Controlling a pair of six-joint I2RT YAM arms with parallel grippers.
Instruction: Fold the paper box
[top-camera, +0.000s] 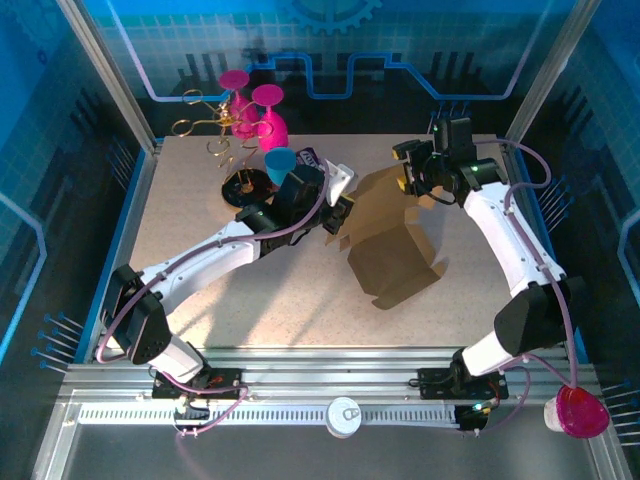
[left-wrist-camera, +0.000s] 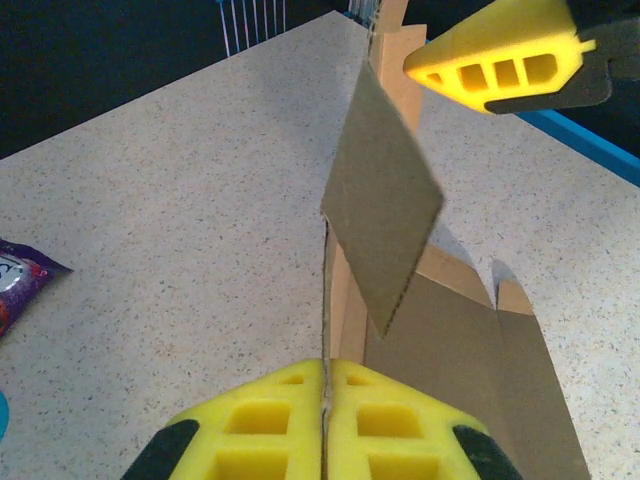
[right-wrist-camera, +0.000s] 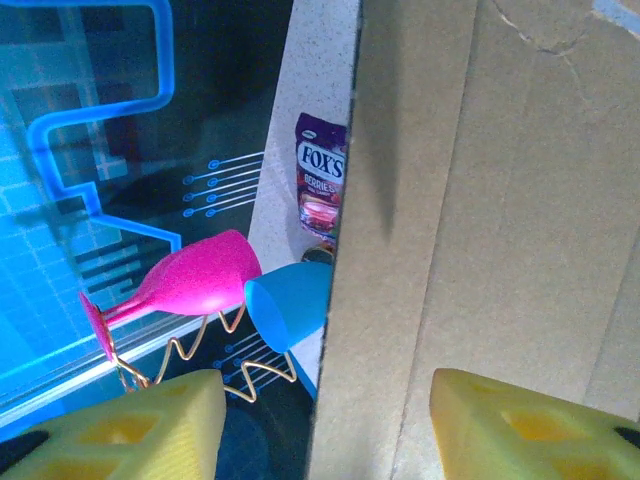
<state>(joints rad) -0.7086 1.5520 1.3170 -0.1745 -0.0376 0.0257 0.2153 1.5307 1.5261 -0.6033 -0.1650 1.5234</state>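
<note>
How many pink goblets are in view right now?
2. One pink goblet and a second sit on the wire rack at the table's back left. More may be hidden behind the arms.

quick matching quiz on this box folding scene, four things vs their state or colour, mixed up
1 left gripper
2 right gripper
3 candy packet
4 paper box

a brown, partly lifted off the table
b open around a cardboard panel
c purple, lying on the table
d shut on a cardboard edge

Pairs: 1-d, 2-b, 3-c, 4-a
</note>
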